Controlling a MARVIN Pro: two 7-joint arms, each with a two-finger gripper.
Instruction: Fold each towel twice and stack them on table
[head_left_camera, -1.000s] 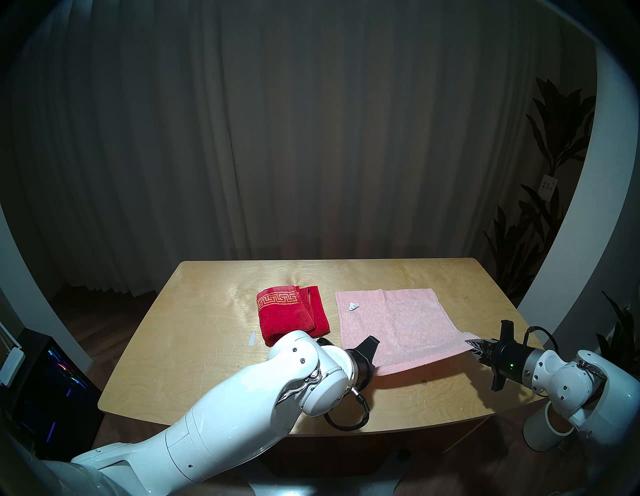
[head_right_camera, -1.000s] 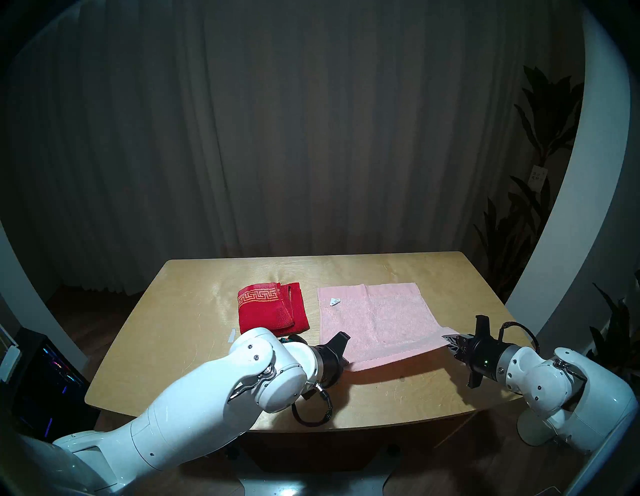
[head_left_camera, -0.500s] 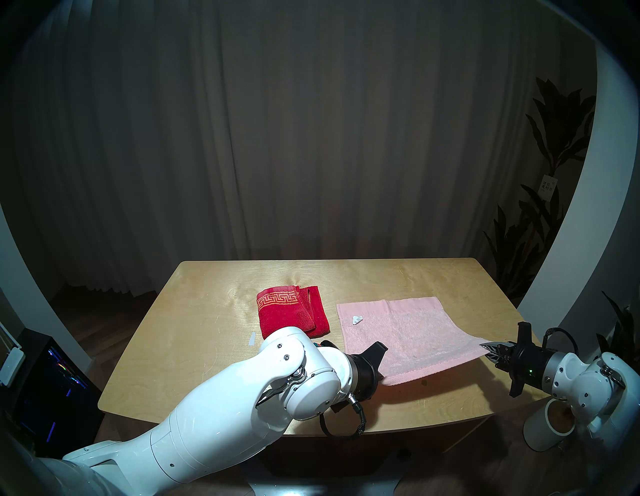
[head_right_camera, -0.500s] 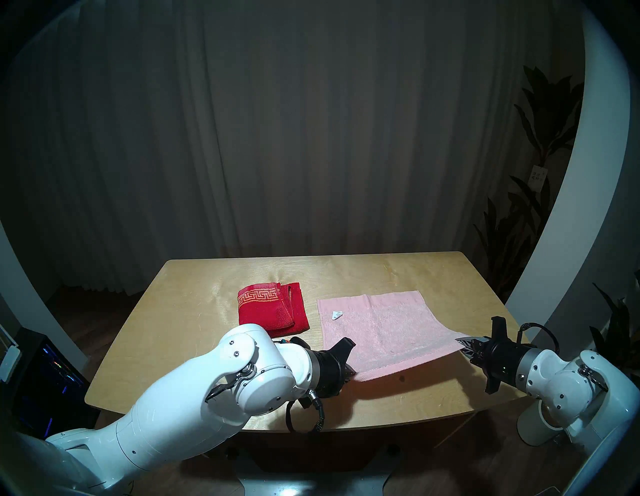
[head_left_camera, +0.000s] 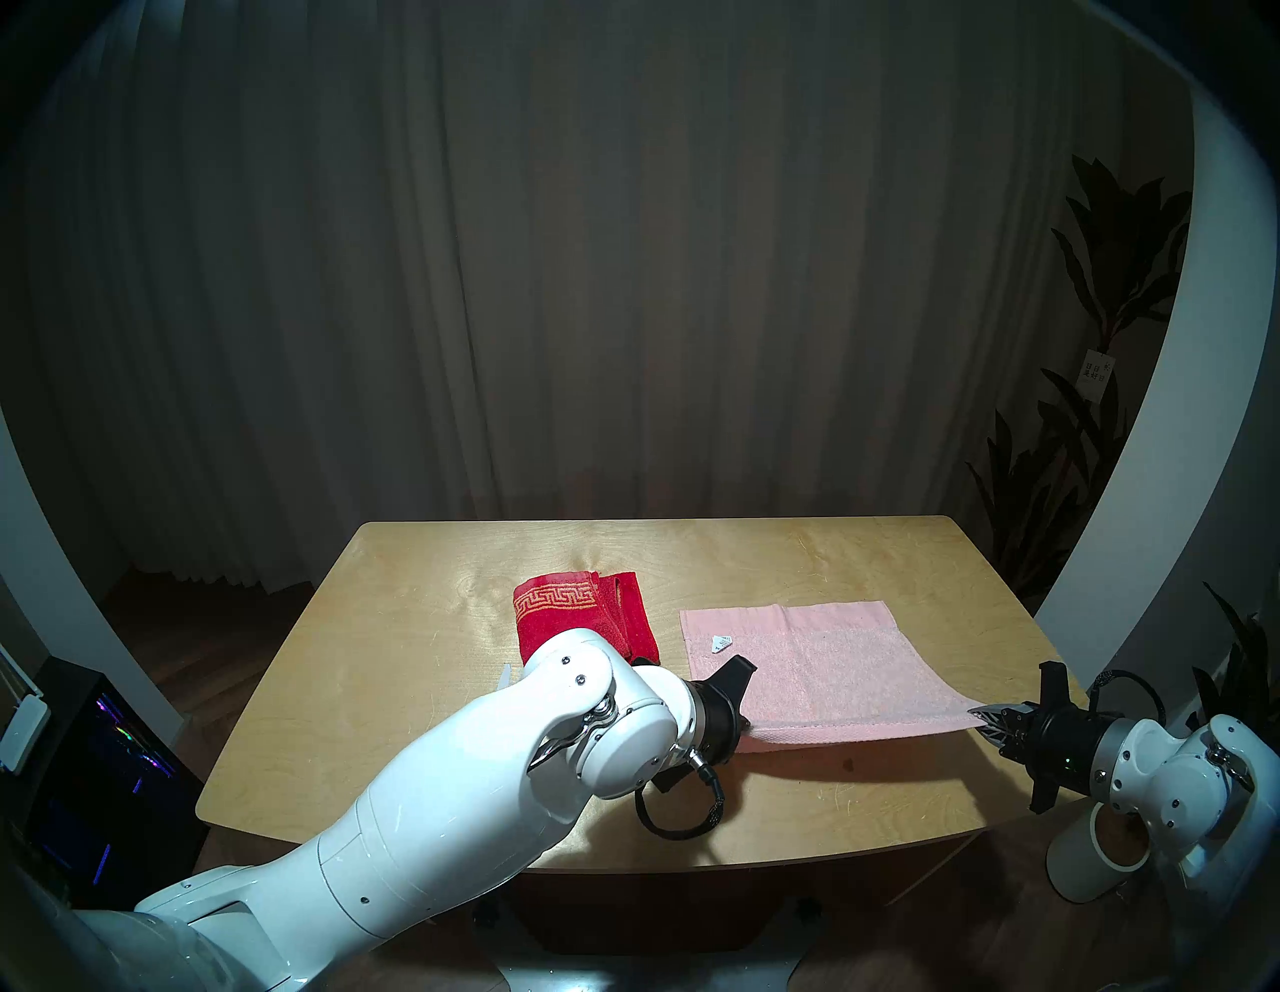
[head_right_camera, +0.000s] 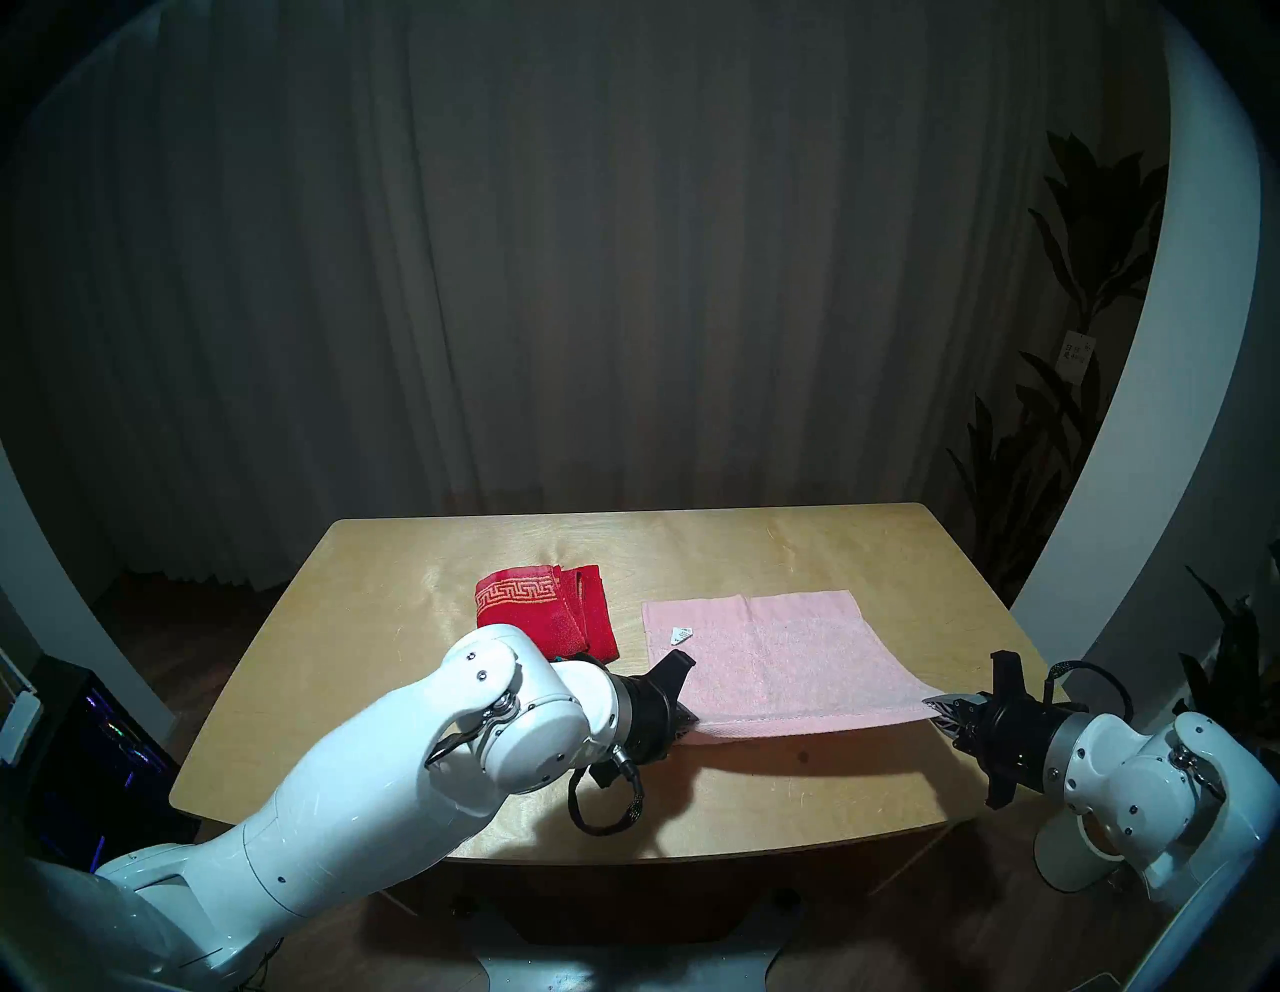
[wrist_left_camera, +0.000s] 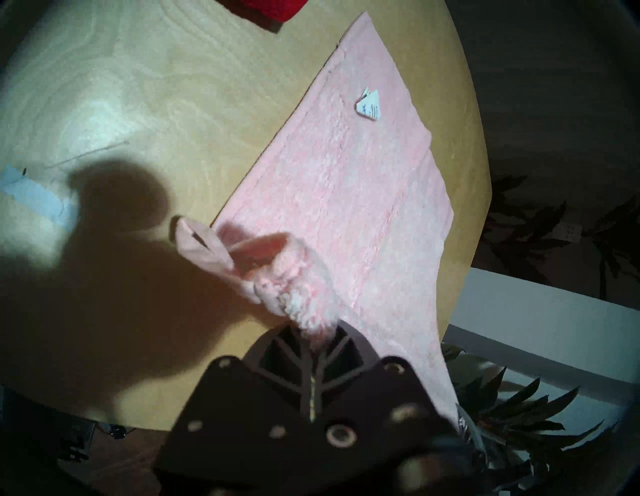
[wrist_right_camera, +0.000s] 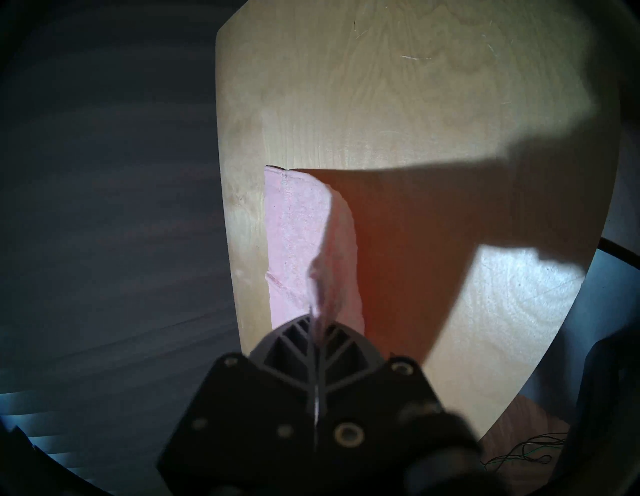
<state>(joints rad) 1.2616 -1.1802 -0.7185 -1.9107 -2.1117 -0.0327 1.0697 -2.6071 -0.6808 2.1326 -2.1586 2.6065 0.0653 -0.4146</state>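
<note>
Pink towel (head_left_camera: 817, 665) nearer the table (head_left_camera: 415, 693) front now (both arms' jaws pinching its corners).

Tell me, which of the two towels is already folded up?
The red towel, with its gold key border: it lies as a small bundle, untouched. The pink towel is spread open, its near corners pinched by both claws.
</note>
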